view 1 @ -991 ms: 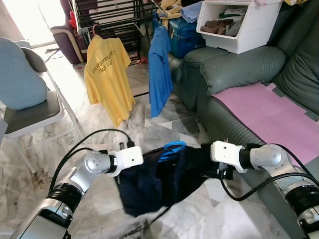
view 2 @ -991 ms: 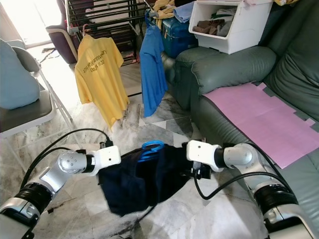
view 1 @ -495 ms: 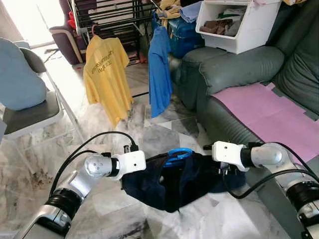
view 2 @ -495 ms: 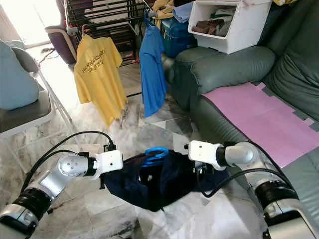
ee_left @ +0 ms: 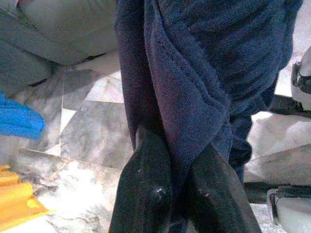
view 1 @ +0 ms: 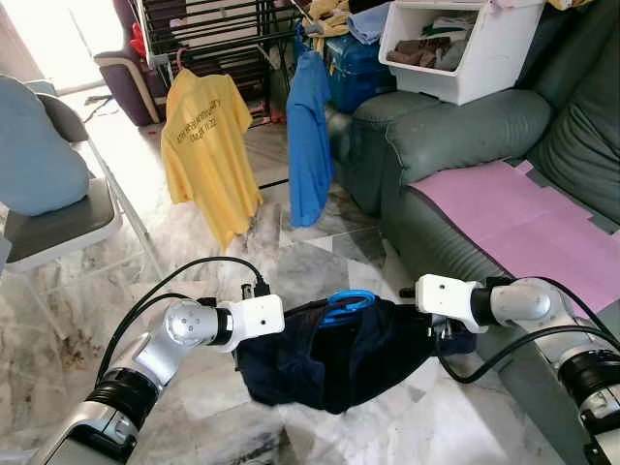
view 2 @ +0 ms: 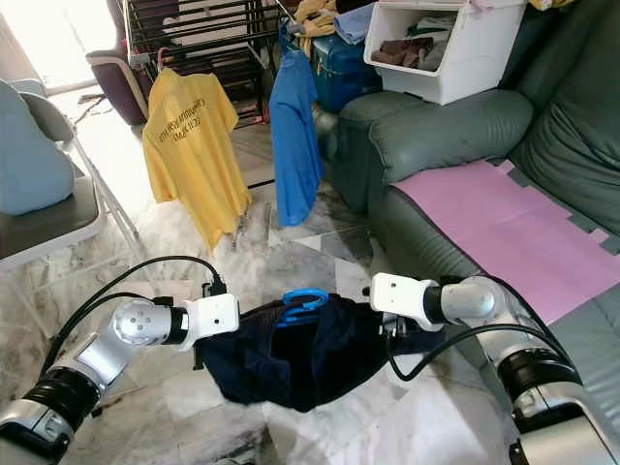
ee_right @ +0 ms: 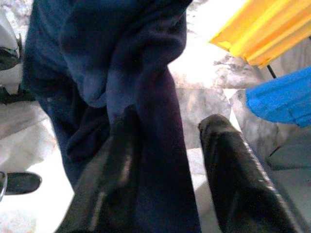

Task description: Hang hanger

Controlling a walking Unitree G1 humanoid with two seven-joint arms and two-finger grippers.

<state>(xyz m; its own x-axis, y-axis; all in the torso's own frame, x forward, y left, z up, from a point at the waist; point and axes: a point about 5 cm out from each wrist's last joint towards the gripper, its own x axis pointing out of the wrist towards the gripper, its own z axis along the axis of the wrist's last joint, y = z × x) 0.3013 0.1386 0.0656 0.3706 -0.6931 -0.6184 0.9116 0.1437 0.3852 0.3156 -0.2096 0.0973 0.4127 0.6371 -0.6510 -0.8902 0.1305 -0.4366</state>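
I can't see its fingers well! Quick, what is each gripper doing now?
Left gripper: closed, pinching the dark blue garment.
Right gripper: fingers spread apart, with garment cloth lying between them and against one finger; a firm grip cannot be told.

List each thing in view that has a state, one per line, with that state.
Navy garment: slung between both grippers, sagging above the floor.
Blue hanger: inside the garment, hook poking out the top.
Left gripper: shut on the garment.
Right gripper: fingers apart, cloth draped over one.
Yellow shirt: hung on the rack.
Blue shirt: hung.
White bin: open, clothes inside.
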